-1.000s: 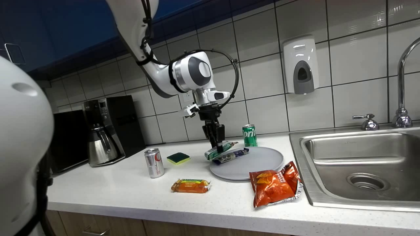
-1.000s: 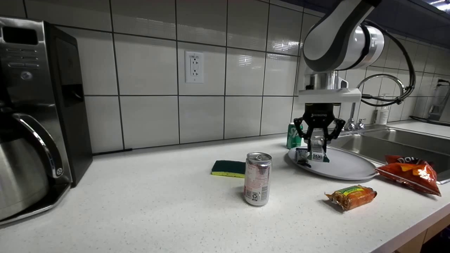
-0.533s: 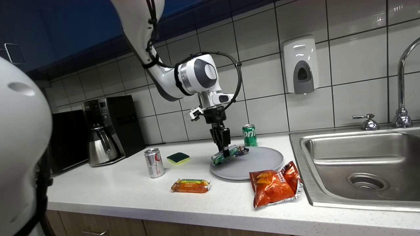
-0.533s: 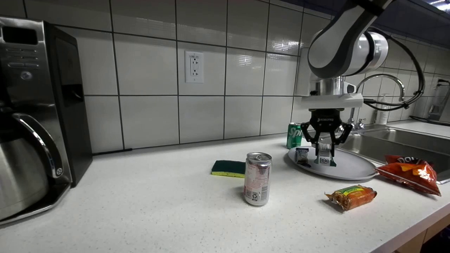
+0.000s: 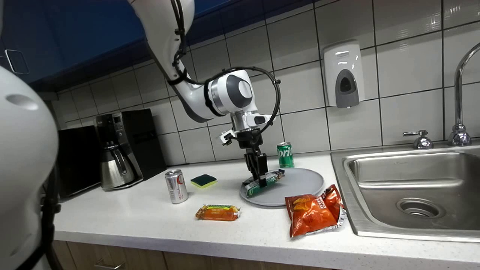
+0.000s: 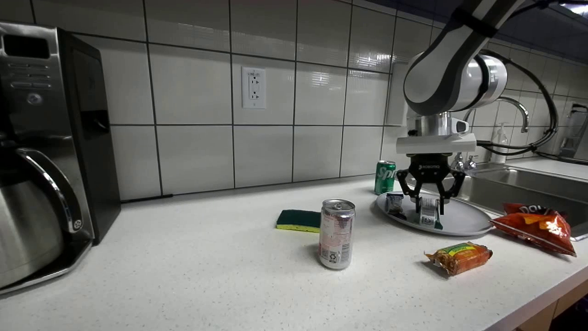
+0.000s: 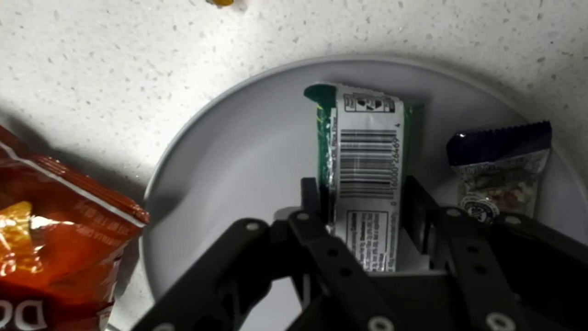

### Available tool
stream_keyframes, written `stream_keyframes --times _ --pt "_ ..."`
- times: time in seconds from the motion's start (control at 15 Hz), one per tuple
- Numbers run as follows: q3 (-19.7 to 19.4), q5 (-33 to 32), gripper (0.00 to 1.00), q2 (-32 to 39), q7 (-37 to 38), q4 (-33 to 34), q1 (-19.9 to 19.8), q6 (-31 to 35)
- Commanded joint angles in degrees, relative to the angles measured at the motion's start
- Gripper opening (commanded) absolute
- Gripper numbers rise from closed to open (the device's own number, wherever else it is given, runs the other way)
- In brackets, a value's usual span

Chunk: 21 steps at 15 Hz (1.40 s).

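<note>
My gripper (image 6: 430,209) points down and is opening around a green-and-white wrapped bar (image 7: 365,161). One finger is on each long side of the bar; the barcode side faces the wrist camera. The bar is also seen in an exterior view (image 5: 258,186), low over the round grey plate (image 5: 300,189), seemingly at its surface; whether it bears on the plate I cannot tell. A dark-blue and clear wrapped bar (image 7: 498,161) lies beside it, near the plate's rim, and shows in an exterior view (image 6: 394,204). The green bar partly hides it elsewhere.
A green soda can (image 5: 285,155) stands behind the plate. A red chip bag (image 5: 313,212) lies against its front right, near the sink (image 5: 347,198). An orange snack bar (image 5: 217,213), a silver can (image 5: 176,186) and a sponge (image 5: 203,181) are on the counter. A coffee maker (image 5: 137,138) stands farther left.
My gripper has moved down and to the right in both exterior views, carrying the green bar. The green bar has gone from beside the blue bar at the rim to lower, farther over the plate.
</note>
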Motion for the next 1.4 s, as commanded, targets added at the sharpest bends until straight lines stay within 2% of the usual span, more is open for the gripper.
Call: stream_keyframes --times 0.0,0.2,0.73,0.87,0.93,1.33 --pt "0.5 -1.1 0.80 -1.0 0.9 0.0 -0.3 0.1" --pt "1.0 -1.3 1.00 -2.0 0.1 -0.1 0.0 -0.2" --pt "4.4 -0.7 1.00 -5.1 -1.8 -1.2 1.4 -1.0" --pt "6.2 0.7 1.00 -5.5 -6.6 -1.2 1.0 -1.3" --pt "5.1 -0.3 1.00 -3.0 -2.4 0.2 1.2 -0.3" --pt "6.0 -0.2 1.00 -3.5 -4.9 0.0 1.3 -0.3"
